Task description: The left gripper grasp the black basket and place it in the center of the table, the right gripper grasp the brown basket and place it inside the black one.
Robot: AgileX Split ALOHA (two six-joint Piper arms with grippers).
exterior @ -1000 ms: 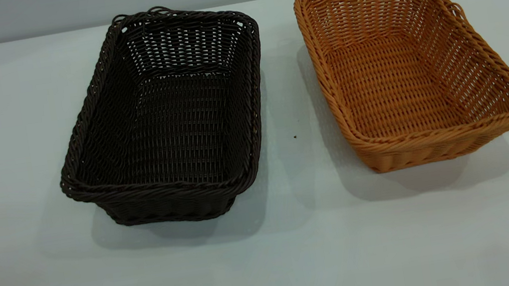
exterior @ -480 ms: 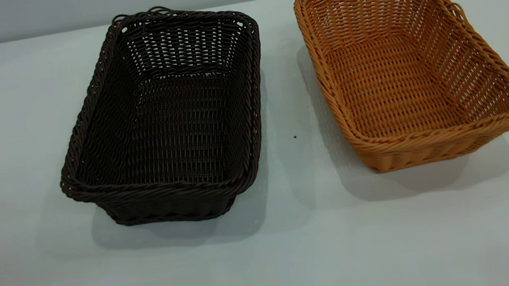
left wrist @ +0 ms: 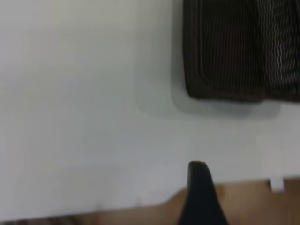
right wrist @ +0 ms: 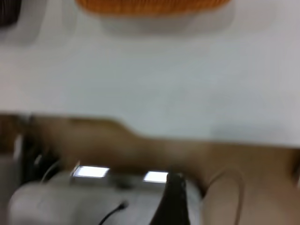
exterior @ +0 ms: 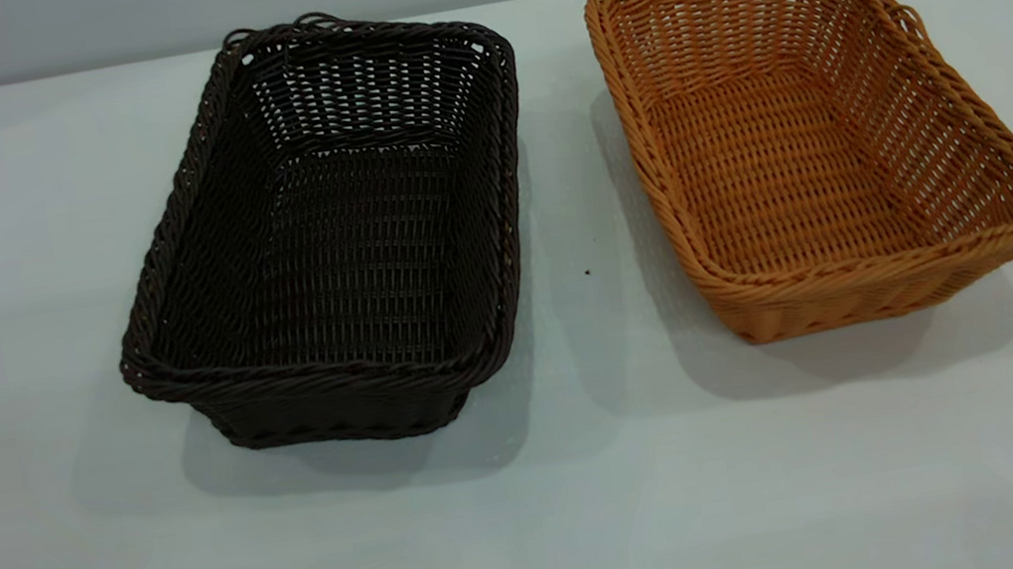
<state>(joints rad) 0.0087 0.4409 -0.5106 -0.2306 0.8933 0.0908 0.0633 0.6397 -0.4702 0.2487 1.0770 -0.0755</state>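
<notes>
Two empty wicker baskets sit side by side on a pale table (exterior: 545,540), seen from in front and above. The black basket (exterior: 329,241) stands left of the table's middle, long side running away from the viewer; the brown basket (exterior: 806,139) stands to its right, turned slightly, with a bare strip of table between them, so they are apart and not touching. Both rest flat and upright, open tops up, which leaves their braided rims free to be pinched. Neither arm appears in the outside view. In the left wrist view, one dark fingertip of the left gripper (left wrist: 199,187) shows near the table's edge, with the black basket (left wrist: 239,51) well ahead of it; only one finger is visible, so its opening cannot be told, and it holds nothing. In the right wrist view, a single dark fingertip of the right gripper (right wrist: 173,197) sits back beyond the table's edge, the brown basket (right wrist: 150,5) far ahead; its opening cannot be told either, and nothing is in it. Judging by this, no grasp has begun: the black basket still needs moving to the centre first.
</notes>
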